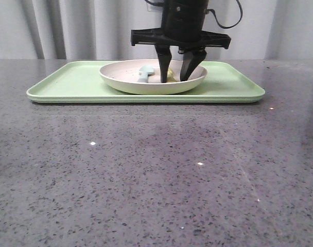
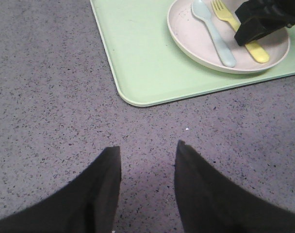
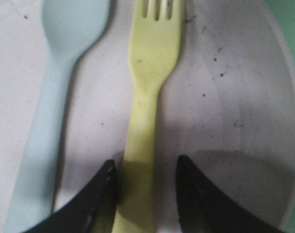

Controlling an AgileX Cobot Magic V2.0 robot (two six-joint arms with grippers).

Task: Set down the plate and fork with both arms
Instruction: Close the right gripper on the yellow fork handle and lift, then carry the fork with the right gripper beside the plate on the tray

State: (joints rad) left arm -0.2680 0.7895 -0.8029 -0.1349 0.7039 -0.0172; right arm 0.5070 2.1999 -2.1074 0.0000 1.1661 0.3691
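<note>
Inside the plate (image 1: pixel 146 85), the right gripper (image 3: pixel 145 182) straddles the fork (image 3: pixel 150 97) handle — jaws apart, poised to pinch; left gripper (image 2: pixel 147 165) waits apart beside the tray (image 2: pixel 147 53).

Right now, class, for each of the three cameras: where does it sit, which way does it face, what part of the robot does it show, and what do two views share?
Front view: low at the table edge, facing forward at the flat light-green tray; shows the right end effector down in the round cream plate.
Left wrist view: above the grey speckled table, looking over the open left end effector towards the tray corner.
Right wrist view: close inside the plate; open fingers straddle the small yellow plastic fork.
Shared: both wrist views show the fork beside the pale blue-grey spoon.
</note>
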